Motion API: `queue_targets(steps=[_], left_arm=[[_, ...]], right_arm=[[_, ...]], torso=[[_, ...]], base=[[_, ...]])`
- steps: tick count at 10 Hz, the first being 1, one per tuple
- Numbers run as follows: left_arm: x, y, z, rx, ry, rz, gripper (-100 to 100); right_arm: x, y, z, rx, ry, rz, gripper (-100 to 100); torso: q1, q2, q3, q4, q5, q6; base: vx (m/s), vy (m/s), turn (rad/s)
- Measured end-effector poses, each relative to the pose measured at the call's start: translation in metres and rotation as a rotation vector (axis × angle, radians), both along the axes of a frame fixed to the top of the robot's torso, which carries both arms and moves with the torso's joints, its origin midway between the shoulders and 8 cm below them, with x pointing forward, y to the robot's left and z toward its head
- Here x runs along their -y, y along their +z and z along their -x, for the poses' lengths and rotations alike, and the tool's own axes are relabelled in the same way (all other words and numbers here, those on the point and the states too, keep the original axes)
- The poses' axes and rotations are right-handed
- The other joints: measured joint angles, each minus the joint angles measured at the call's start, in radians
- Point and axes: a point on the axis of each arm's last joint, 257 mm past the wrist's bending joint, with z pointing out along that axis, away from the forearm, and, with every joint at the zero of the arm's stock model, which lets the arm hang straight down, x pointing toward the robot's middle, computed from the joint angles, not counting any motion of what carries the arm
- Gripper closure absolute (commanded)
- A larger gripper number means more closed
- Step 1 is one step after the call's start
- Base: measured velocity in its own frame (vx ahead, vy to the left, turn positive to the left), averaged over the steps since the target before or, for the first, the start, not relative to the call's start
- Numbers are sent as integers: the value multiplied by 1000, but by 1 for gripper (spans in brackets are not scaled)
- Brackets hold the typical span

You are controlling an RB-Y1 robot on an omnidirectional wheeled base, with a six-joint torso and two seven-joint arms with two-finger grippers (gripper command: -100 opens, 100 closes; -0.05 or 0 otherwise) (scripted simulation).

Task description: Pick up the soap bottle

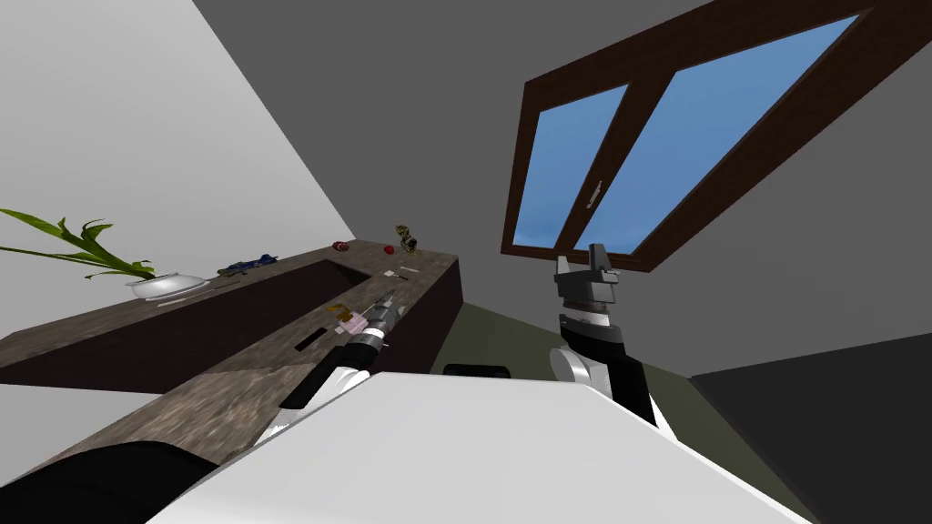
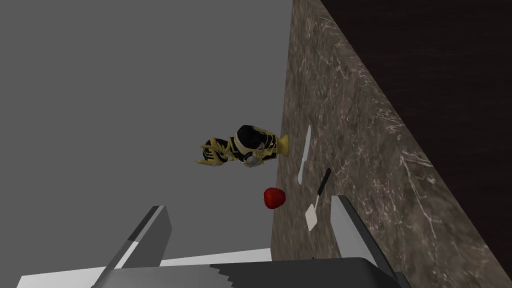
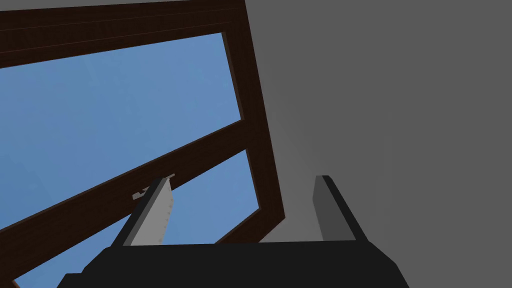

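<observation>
Left gripper [image 2: 247, 202], fingers apart, just beside pinkish soap bottle [image 1: 347, 319], perhaps touching

The soap bottle [image 1: 349, 321] is sitting on the front strip of the counter [image 1: 209, 405], close beside my left gripper [image 1: 390, 300], with the sunken basin [image 1: 227, 314] lying behind it. At the far end I'm seeing a figurine [image 2: 245, 146] standing, a small round object [image 2: 274, 198] nearer, and a knife [image 2: 304, 155] and spatula [image 2: 312, 216] lying beside them. A potted plant [image 1: 164, 284] is sitting behind the basin, leftward.

Brown white-veined countertop [image 2: 350, 125], red ball [image 2: 274, 198], black-and-gold ornament [image 2: 250, 146], pinkish soap bottle [image 1: 348, 322].
</observation>
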Motion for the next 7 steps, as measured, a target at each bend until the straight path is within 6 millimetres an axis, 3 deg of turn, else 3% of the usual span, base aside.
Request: queue_targets(steps=[7], left_arm=[[-20, -54, 32, -238, -4, 22, -100]], right_arm=[[0, 0, 0, 0, 0, 0, 0]], torso=[[2, 0, 0, 0, 0, 0]], base=[[36, -65, 12]])
